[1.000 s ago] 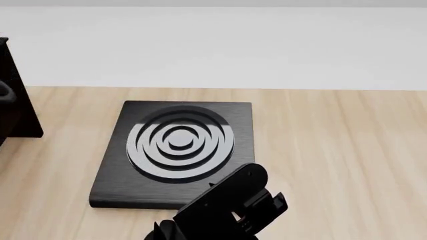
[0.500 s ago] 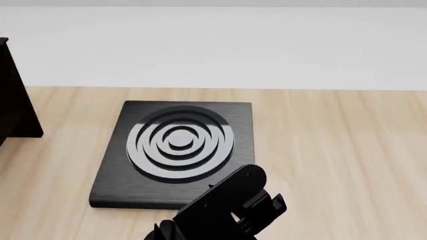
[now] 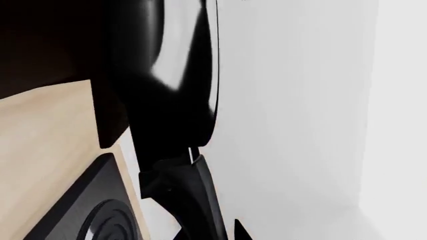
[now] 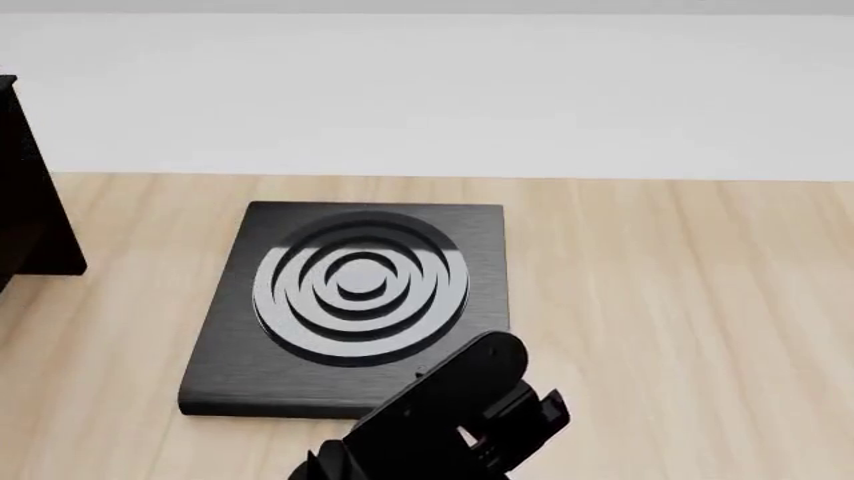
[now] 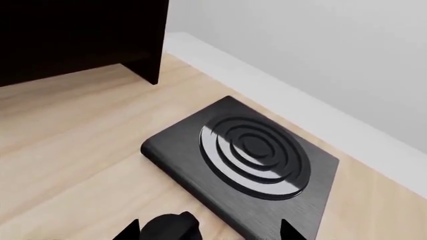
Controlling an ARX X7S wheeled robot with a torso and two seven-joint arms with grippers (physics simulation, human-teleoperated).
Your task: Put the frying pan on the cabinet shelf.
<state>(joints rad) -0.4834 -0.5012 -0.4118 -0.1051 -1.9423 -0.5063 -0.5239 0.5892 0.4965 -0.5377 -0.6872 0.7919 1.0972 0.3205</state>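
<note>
Left wrist view: small round black frying pan (image 3: 175, 75) fills the frame edge-on, glossy dark body, thin light rim toward the white wall (image 3: 300, 100). It sits close against the very dark brown boxy wooden cabinet shelf (image 3: 40, 40), above the light wooden tabletop (image 3: 47, 135). Can't tell if it is touching the cabinet or resting on a board. A black piece runs off the pan's low end; handle or finger, unclear. Left gripper fingers can't be made out, so its grip state is not readable here. Pan is not in the head view, only the cabinet's edge at far left.

Handling judgement: rigid metal, not fragile, moderate weight, with the bowl pulling off-centre if it is held by the long handle. Glossy surface looks slippery, so it may swivel in a pinch. Best hold is the handle near the bowl, clamped firmly.

Right gripper (image 5: 208, 232): tips show wide apart at the frame's low edge, nothing between them. It hovers just past the near edge of the square black burner plate with concentric grey rings (image 4: 358, 290).

Surroundings: burner plate lies flat between the right arm (image 4: 441, 420) and the cabinet, well apart from the cabinet's foot. Main obstruction judged to be the cabinet's own upright panels, which the pan rim or handle could clip going in.
</note>
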